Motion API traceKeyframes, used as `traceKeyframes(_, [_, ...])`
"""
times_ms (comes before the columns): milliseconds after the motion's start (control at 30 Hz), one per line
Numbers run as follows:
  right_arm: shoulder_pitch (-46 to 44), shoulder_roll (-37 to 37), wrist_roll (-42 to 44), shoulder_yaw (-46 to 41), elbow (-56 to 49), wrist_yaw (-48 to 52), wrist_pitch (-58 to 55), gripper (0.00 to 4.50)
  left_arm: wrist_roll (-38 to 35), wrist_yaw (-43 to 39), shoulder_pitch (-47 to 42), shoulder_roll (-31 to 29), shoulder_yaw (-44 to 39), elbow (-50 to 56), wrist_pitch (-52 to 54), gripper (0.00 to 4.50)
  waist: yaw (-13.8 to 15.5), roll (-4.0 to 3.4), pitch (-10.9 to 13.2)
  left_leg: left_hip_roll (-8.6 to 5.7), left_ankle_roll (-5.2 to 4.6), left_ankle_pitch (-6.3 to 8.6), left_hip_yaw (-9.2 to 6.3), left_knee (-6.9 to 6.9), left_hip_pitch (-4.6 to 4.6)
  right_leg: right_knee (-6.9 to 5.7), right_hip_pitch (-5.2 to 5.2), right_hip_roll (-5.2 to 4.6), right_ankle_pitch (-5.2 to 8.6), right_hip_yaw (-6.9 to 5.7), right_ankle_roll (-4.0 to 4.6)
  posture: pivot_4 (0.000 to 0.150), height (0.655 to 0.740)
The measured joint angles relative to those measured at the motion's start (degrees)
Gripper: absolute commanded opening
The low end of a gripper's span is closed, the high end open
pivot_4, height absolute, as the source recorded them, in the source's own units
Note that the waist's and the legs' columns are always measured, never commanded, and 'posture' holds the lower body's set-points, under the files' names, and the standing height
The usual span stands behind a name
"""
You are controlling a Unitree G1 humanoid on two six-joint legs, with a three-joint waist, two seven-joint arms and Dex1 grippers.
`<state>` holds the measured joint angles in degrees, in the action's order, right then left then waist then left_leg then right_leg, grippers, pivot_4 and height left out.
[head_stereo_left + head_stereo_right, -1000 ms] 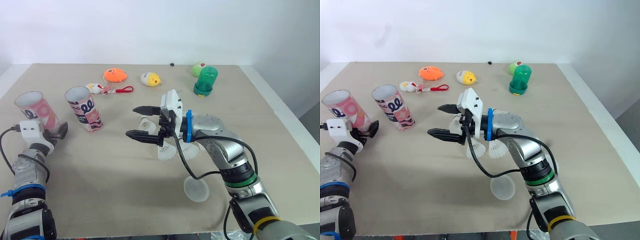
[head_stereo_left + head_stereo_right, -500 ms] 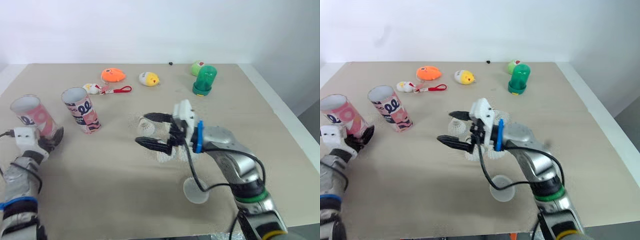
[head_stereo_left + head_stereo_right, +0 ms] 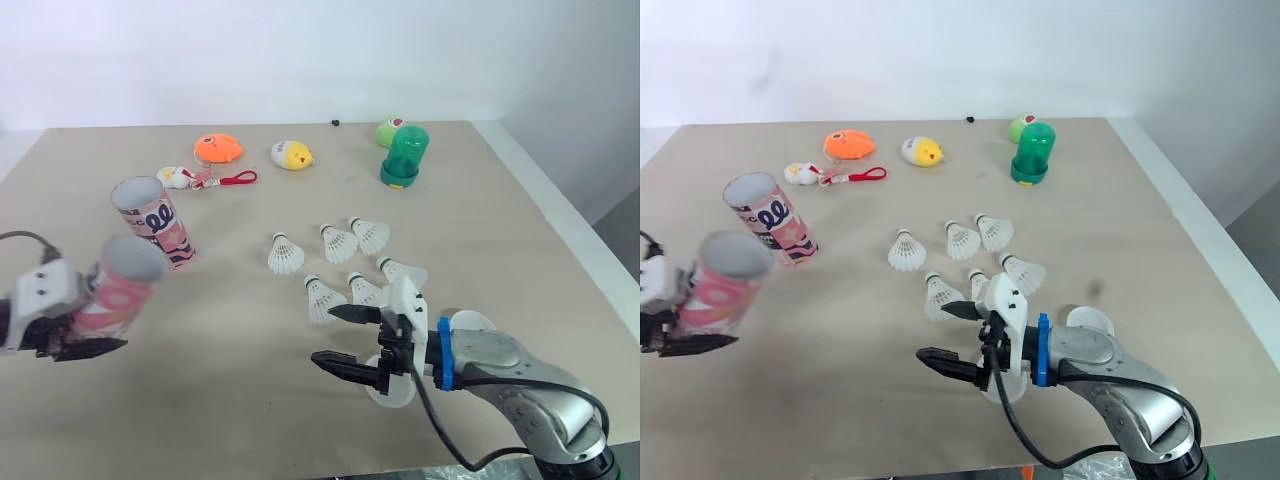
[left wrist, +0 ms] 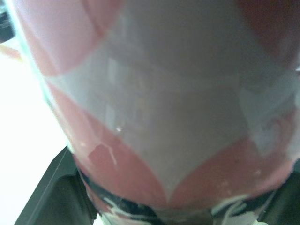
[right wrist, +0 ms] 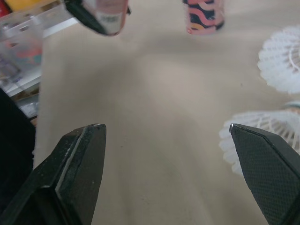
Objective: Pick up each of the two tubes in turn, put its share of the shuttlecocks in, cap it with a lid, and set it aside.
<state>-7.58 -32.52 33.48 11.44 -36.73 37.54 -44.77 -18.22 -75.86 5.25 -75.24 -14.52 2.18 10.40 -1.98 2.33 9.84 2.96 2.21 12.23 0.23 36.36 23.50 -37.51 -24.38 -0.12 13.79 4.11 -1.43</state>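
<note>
My left gripper (image 3: pixel 92 328) is shut on the lower end of a pink tube (image 3: pixel 118 288), held tilted above the table with its mouth open; that tube's wall (image 4: pixel 154 93) sits close in the left wrist view. The second tube (image 3: pixel 152 220), pink with dark swirls, stands upright behind it. Several white shuttlecocks (image 3: pixel 338 243) lie mid-table. My right gripper (image 3: pixel 325 335) hovers open and holds nothing, just in front of the nearest shuttlecocks (image 5: pixel 260 136). Two translucent lids lie by it: one (image 3: pixel 394 390) partly under the fingers, one (image 3: pixel 472 322) beside the wrist.
Along the far side lie an orange toy (image 3: pixel 218 148), a yellow toy (image 3: pixel 292 155), a small white toy with a red strap (image 3: pixel 205 178), a green domed object (image 3: pixel 405 158) and a green ball (image 3: pixel 388 130). The table's right edge (image 3: pixel 560 220) runs near my right arm.
My left gripper has lifted the pink tube off the table and brought it inward, tilted. My right gripper has drawn back toward the near edge, uncovering the shuttlecocks. The camera has shifted too.
</note>
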Motion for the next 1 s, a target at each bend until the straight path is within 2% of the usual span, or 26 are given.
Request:
traceKeyframes(167, [-0.06, 4.42, -4.55, 3.32, 1.66, -5.79, -0.03, 4.5, 8.34, -4.29, -8.95, -2.35, 10.44, -4.84, -5.05, 3.51, -0.07, -0.02, 0.01, -0.04, -0.04, 0.06, 0.09, 0.01, 0.44, -0.25, -0.55, 0.02, -0.03, 0.08, -0.23, 0.15, 0.74])
traceKeyframes(367, [0.08, 9.21, -7.66, 4.64, 2.86, -11.0, -0.05, 4.5, 13.5, -7.36, -17.57, -1.17, 16.95, -8.94, -9.55, 3.51, -0.11, -0.03, -0.01, -0.07, -0.07, 0.06, -0.1, 0.11, 0.67, -0.74, -0.82, 0.2, 0.17, 0.15, -0.2, 0.15, 0.74])
traceKeyframes(633, [0.09, 13.5, -9.89, 4.49, 3.93, -15.46, -0.09, 4.5, 16.85, -8.99, -23.87, 2.72, 19.74, -12.47, -10.7, 3.51, 0.28, -0.19, -0.07, -0.09, -0.24, -0.09, -0.14, 0.34, 0.6, -0.8, -0.69, 0.19, 0.01, 0.14, -0.17, 0.15, 0.74])
traceKeyframes(1000, [0.01, 17.14, -10.27, 3.53, 7.09, -18.3, -1.4, 4.5, 17.87, -9.55, -24.82, 4.42, 19.55, -12.2, -10.14, 3.51, 0.69, -0.27, -0.12, -0.17, -0.28, -0.15, -0.13, 0.44, 0.6, -0.8, -0.61, 0.1, -0.1, 0.18, -0.3, 0.15, 0.74])
